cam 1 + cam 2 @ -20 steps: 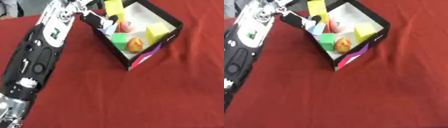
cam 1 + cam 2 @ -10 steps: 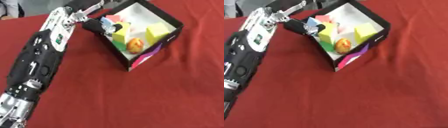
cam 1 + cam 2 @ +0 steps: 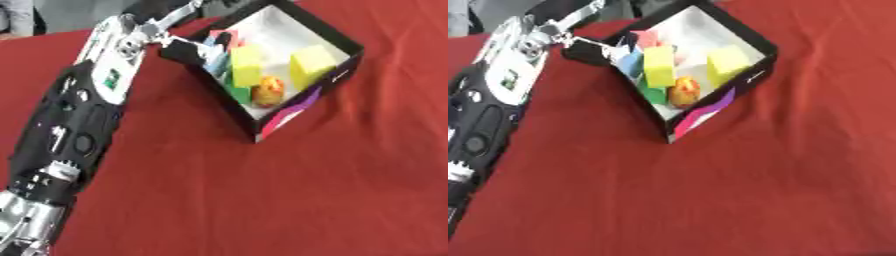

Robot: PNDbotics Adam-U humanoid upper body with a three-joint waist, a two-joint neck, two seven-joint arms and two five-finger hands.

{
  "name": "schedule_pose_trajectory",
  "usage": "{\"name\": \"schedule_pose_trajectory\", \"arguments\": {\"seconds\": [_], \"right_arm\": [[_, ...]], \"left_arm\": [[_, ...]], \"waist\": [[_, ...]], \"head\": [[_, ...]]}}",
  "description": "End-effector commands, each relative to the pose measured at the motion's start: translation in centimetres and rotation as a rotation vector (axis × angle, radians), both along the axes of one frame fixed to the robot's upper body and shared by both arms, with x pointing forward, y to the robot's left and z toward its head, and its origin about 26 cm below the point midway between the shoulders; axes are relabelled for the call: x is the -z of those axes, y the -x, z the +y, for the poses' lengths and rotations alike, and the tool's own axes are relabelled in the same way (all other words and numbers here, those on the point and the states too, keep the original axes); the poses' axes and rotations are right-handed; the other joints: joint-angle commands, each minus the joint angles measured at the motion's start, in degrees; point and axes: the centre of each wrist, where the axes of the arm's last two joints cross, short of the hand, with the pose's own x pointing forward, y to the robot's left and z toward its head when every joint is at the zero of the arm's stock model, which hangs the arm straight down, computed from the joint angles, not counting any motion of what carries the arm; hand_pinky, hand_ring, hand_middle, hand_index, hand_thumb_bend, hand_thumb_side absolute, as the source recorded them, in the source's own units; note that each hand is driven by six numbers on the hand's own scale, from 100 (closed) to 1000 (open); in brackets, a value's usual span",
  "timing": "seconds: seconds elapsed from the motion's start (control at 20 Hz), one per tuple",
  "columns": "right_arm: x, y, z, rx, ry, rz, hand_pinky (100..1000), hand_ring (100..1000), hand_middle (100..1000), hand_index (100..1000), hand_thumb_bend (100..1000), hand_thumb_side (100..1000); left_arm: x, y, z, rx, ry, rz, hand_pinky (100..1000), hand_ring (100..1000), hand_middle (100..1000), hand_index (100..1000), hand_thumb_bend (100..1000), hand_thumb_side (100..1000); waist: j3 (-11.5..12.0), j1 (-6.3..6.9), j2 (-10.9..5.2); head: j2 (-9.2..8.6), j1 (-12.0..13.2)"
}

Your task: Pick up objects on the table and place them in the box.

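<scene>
resting at the box (image 3: 337,75) wall, the left hand (image 3: 188,50) is seen (fingers unclear); light, rigid blocks (image 3: 246,64) are best pinched across flat faces.

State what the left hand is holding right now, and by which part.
Cannot be told. The left hand sits at the box's near-left wall, beside the blocks; whether its fingers hold one isn't visible.

head stereo pair | both look down at red table (image 3: 262,200); share box (image 3: 341,42) near far edge; right eye shifted
</scene>
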Motion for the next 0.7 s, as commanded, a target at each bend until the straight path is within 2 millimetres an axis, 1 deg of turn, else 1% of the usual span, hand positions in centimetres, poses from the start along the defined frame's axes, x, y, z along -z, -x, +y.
{"name": "schedule_pose_trajectory", "arguments": {"seconds": [0.05,0.1,0.2,0.25,0.35,0.5,0.7], "right_arm": [[-1.3,0.4,-0.3,0.002,0.017,-0.039,1000,708,641,714,100,506],[-1.3,0.5,-0.3,0.003,0.008,-0.043,1000,709,642,715,100,508],[-1.2,0.6,-0.4,-0.001,0.012,-0.051,1000,737,676,743,100,514],[-1.0,0.6,-0.4,-0.010,0.024,-0.052,1000,745,685,752,100,512],[-0.7,0.7,-0.4,-0.035,0.047,-0.054,1000,765,710,775,100,510],[-0.3,0.7,-0.2,-0.070,0.057,-0.049,1000,767,720,782,100,505],[0.5,0.9,-0.3,-0.072,0.044,-0.029,1000,760,725,779,100,507]], "left_arm": [[-3.8,2.3,4.7,0.031,0.293,0.014,769,752,699,820,100,552],[-4.1,3.2,6.2,0.044,0.368,0.038,766,753,704,820,100,557],[-4.4,5.3,9.5,0.073,0.489,0.068,781,798,762,832,100,576],[-4.1,6.3,11.2,0.085,0.538,0.075,795,820,785,842,100,579],[-3.2,8.1,14.1,0.114,0.620,0.114,797,823,789,844,100,565],[-1.7,10.0,17.6,0.131,0.750,0.157,805,826,796,847,100,575],[0.5,12.0,21.4,0.061,0.848,0.152,826,828,805,861,100,591]], "waist": [[0.5,-0.85,-1.92],[0.7,-0.96,-2.04],[1.1,-1.26,-2.25],[1.4,-1.44,-2.32],[1.7,-1.84,-2.33],[1.8,-2.56,-2.03],[2.1,-3.21,-1.44]], "head": [[-0.08,-1.0],[-0.08,-1.2],[0.06,-1.9],[0.18,-2.3],[0.09,-2.6],[-0.39,-2.6],[-0.96,-2.8]]}}
